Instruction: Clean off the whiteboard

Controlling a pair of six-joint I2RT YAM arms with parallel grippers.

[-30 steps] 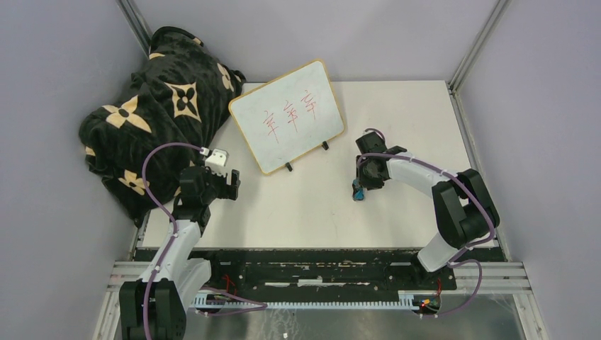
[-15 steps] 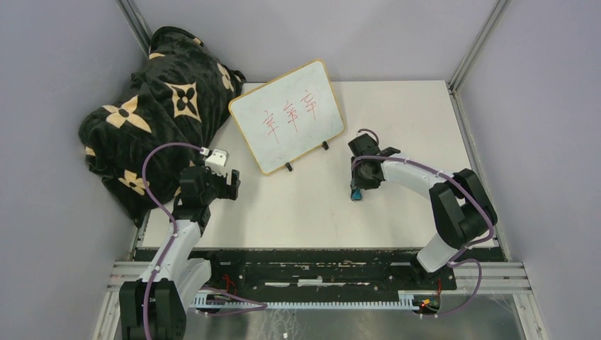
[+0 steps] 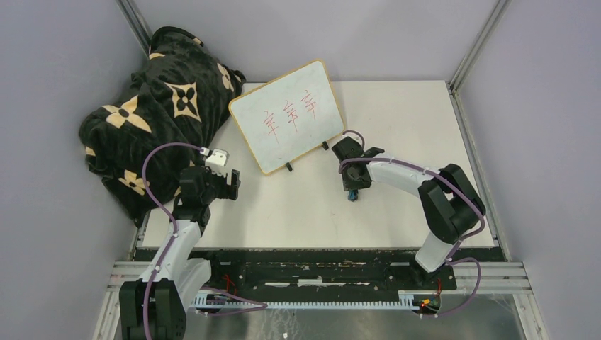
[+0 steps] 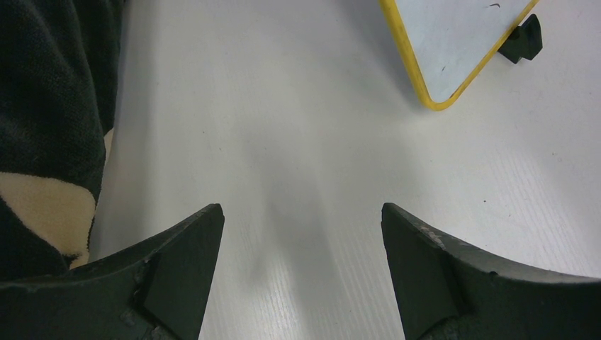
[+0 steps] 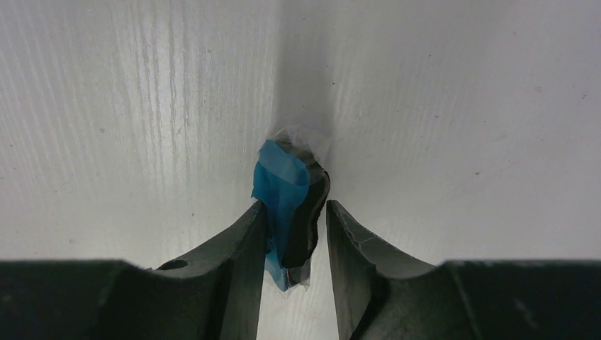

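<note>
The whiteboard (image 3: 287, 115) stands tilted on two black feet at the back middle of the table, with red handwritten marks on it. Its yellow-framed lower corner and one foot show in the left wrist view (image 4: 453, 49). My right gripper (image 3: 352, 188) is low over the table just right of the board's right foot, shut on a small blue and black eraser (image 5: 283, 185) held between its fingers (image 5: 241, 248). My left gripper (image 4: 302, 212) is open and empty over bare table, to the left of and nearer than the board (image 3: 228, 184).
A black blanket with tan flower patterns (image 3: 149, 106) is heaped at the back left, spilling over the table's left edge (image 4: 42, 106). The white table (image 3: 411, 120) is enclosed by grey walls and metal corner posts.
My right gripper has carried the eraser left, closer to the whiteboard's right foot. The left arm has not moved.
</note>
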